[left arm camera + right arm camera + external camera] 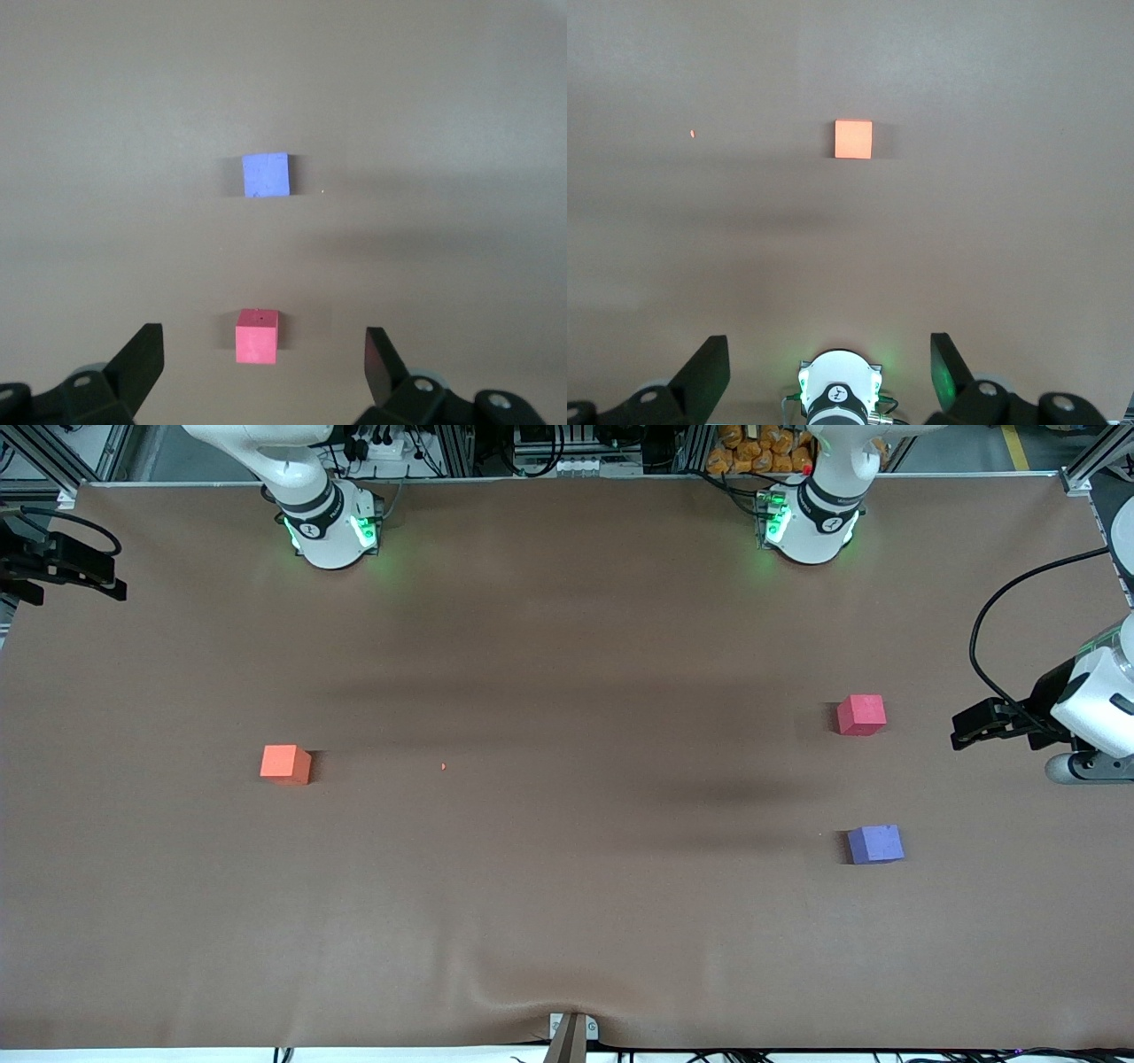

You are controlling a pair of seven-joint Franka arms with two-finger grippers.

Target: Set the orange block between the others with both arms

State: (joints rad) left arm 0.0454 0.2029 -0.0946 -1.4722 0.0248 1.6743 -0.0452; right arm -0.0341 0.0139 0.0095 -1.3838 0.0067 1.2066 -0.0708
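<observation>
At both table ends we see arms held high, left gripper (264,363) jaws apart above red-pink cube (861,715), right gripper (830,365) jaws apart, orange block (285,763) untouched.

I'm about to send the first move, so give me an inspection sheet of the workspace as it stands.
Surface: brown mat, rippled at the edge nearest the front camera.
Job's things: orange block alone toward the right arm's end; red block and purple block toward the left arm's end, apart, purple nearer the camera, gap between them free.
Clutter: tiny orange speck on the mat.
Grippers: left gripper open, up over the red block; right gripper open, up over the right arm's end of the mat; both empty.
Cables: black cable looping to the left arm.
Surroundings: metal framing and wiring past the bases.
</observation>
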